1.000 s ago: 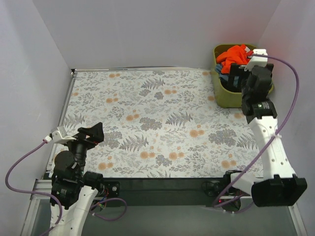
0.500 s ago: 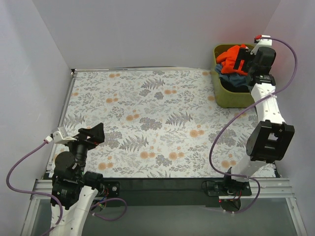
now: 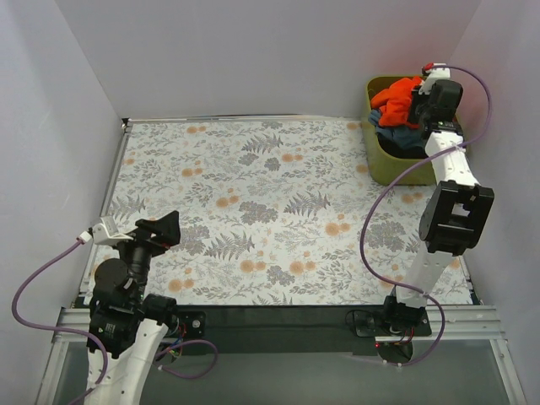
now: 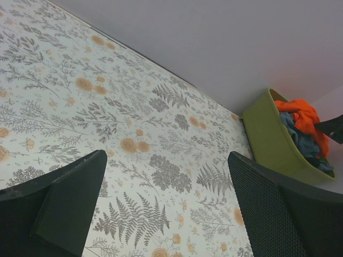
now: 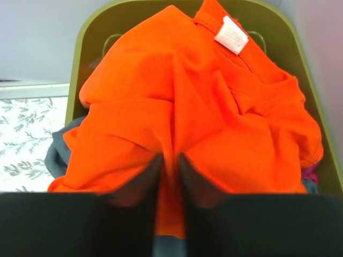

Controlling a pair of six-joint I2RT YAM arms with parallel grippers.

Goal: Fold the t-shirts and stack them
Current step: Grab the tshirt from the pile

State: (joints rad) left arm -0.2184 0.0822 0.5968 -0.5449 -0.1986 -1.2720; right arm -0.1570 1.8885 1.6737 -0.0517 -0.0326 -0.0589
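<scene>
A bright orange-red t-shirt lies crumpled on top of the pile in the olive-green basket, its white neck label facing up. My right gripper reaches into the basket from above, and its dark fingers pinch a raised fold of that orange cloth. A slate grey-blue t-shirt lies beneath, and a sliver of magenta shows at the right. From the top view the orange t-shirt sits at the basket's far end under the right gripper. My left gripper hovers open and empty over the near left of the table.
The basket stands at the table's far right corner, close to the right wall. A floral cloth covers the table. White walls close in the back and both sides. In the left wrist view the basket is far off to the right.
The right arm has stretched farther over the basket and lowered its gripper, which has closed from wide open onto a fold of the orange t-shirt. The left arm has barely moved.
</scene>
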